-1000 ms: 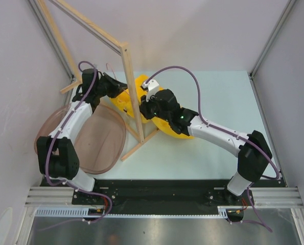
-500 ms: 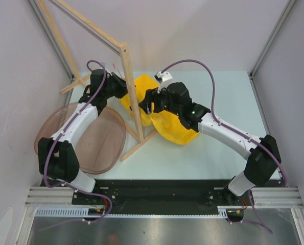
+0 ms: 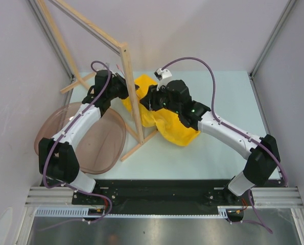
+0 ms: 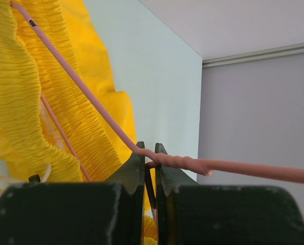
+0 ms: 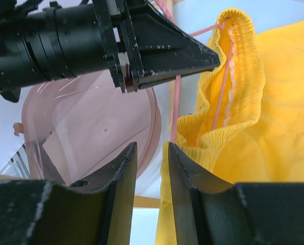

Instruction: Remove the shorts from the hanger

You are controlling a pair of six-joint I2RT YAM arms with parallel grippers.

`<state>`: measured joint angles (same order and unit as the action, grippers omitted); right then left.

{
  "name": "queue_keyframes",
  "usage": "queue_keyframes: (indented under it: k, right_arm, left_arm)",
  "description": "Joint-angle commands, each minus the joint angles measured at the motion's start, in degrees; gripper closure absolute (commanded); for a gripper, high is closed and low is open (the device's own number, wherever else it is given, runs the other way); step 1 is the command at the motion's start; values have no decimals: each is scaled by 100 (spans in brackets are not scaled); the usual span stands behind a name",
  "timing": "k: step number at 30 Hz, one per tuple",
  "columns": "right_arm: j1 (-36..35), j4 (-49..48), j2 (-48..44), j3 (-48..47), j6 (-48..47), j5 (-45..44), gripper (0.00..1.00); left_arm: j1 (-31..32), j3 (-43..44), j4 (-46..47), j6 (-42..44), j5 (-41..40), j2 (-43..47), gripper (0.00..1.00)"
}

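The bright yellow shorts (image 3: 172, 127) hang from the pink wire hanger (image 4: 90, 97), their gathered waistband (image 4: 19, 102) still threaded on the wire. My left gripper (image 4: 149, 149) is shut on the hanger's twisted neck, just behind the wooden post (image 3: 125, 88). My right gripper (image 5: 152, 145) is open with a narrow gap and nothing between its fingers. Its right finger touches the waistband (image 5: 208, 148), and the hanger's wire (image 5: 176, 102) runs down just above that finger. In the top view the right gripper (image 3: 147, 102) sits against the shorts' upper left edge.
A pale wooden rack (image 3: 131, 92) stands between the two arms, its foot reaching toward the table's middle. A translucent pink tub (image 3: 98, 140) lies at the left, also seen behind the right fingers (image 5: 90, 132). Grey walls close both sides.
Both grippers have shifted slightly right and away from the bases. The right gripper's jaws have parted from shut. The shorts have also shifted slightly right.
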<state>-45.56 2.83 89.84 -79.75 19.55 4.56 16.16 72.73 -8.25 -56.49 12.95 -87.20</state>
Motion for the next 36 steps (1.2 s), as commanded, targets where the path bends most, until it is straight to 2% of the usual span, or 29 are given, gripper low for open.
queue_keyframes:
  k: [1, 5, 11, 18, 32, 36]
  right_arm:
    - [-14, 138, 191, -497, -21, 72, 65]
    - [-75, 384, 314, -682, -206, -138, 52]
    - [-128, 684, 481, -841, -408, -412, 51]
    - [-181, 780, 534, -815, -487, -612, 61]
    - [-260, 789, 447, -806, -557, -684, 99]
    - [-365, 938, 306, -806, -531, -851, 100]
  left_arm:
    - [80, 110, 245, -108, -3, 282, 100]
    - [98, 110, 219, -73, -21, 361, 100]
    - [106, 101, 131, 24, -29, 423, 100]
    - [106, 84, 122, 41, -12, 449, 100]
    - [98, 92, 87, 50, -21, 458, 100]
    - [89, 119, 35, -2, -117, 406, 100]
